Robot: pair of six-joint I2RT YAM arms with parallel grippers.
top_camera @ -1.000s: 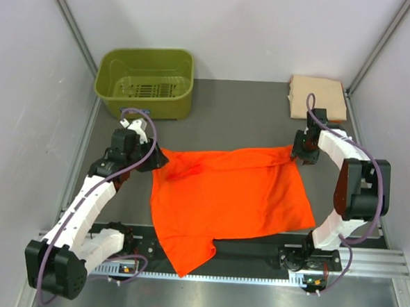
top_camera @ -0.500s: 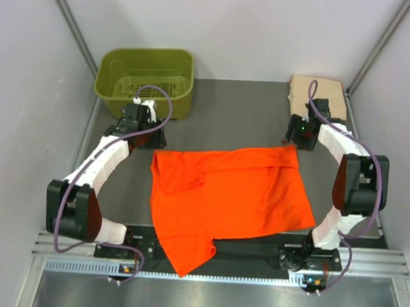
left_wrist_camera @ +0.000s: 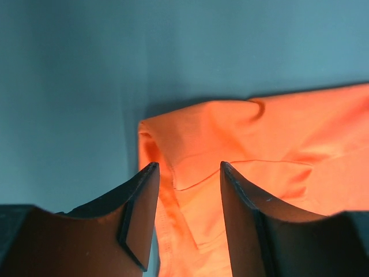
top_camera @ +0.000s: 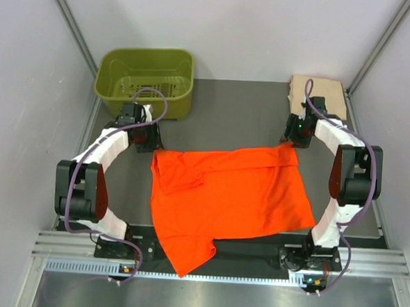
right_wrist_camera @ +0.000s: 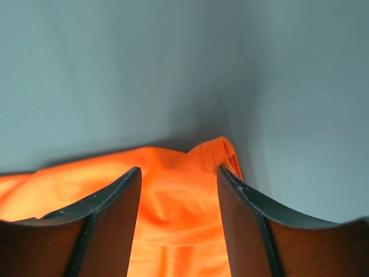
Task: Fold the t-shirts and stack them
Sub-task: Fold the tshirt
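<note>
**Spotter:** Where's the cloth from your jaws?

**Me:** The orange shirt point(top_camera: 227, 193) lies spread flat on the table point(top_camera: 235, 113), and its long axis runs from one arm's side across to the other. Its far edge spans the gap between my two grippers. On the left gripper point(left_wrist_camera: 187, 170) the jaws stand apart with nothing pinched. The shirt's far-left corner, with a flap folded over it, sits just beyond the tips and shows through the gap.

**Spotter:** And the other side?

**Me:** The right gripper point(right_wrist_camera: 179, 173) is also parted and empty. The bunched hem corner sits just ahead of the tips, nearer the right-hand finger than the left-hand one. Each arm is the nearer one to its own corner, so I'd judge the next move to be a paired pinch, both jaws dropping straight down onto the edge below them.

**Spotter:** Anything behind you?

**Me:** The peach shirt point(top_camera: 318, 98) lies folded just beyond the right jaws, and the green basket point(top_camera: 145, 101) is just beyond the left ones (neither touches the orange cloth, as far as I can tell). My worry is the right corner slipping outside that finger.
</note>
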